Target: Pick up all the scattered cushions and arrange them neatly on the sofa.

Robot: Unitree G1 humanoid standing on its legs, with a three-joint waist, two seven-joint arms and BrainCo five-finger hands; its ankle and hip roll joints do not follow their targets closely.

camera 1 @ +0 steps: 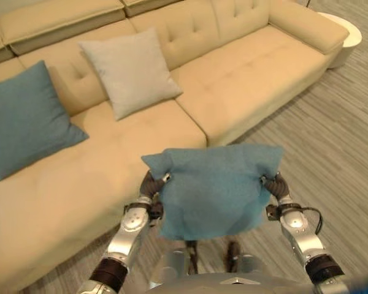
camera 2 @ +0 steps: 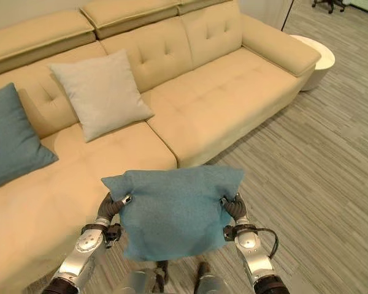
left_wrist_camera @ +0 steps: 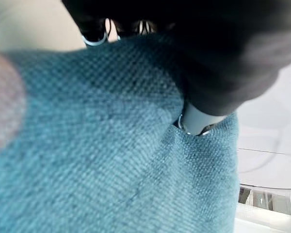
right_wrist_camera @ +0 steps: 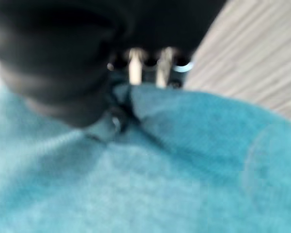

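Gripping a teal cushion [camera 1: 211, 190] by its top corners, the left hand [camera 1: 152, 184] and right hand [camera 1: 275, 182] are holding it at lower centre, before the sofa [camera 1: 245, 79]. Wrist views are showing thumbs pressing fabric; head views are showing grey [camera 1: 130, 70] and teal [camera 1: 24, 116] cushions at upper left.

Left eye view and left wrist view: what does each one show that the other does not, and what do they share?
The left eye view alone shows the sofa, the blue cushion and the grey cushion leaning on its backrest, the round white table, and the right hand. The left wrist view alone shows the held cushion's weave close up, with fabric puckered under a finger. Both show the left hand pinching the held blue cushion.
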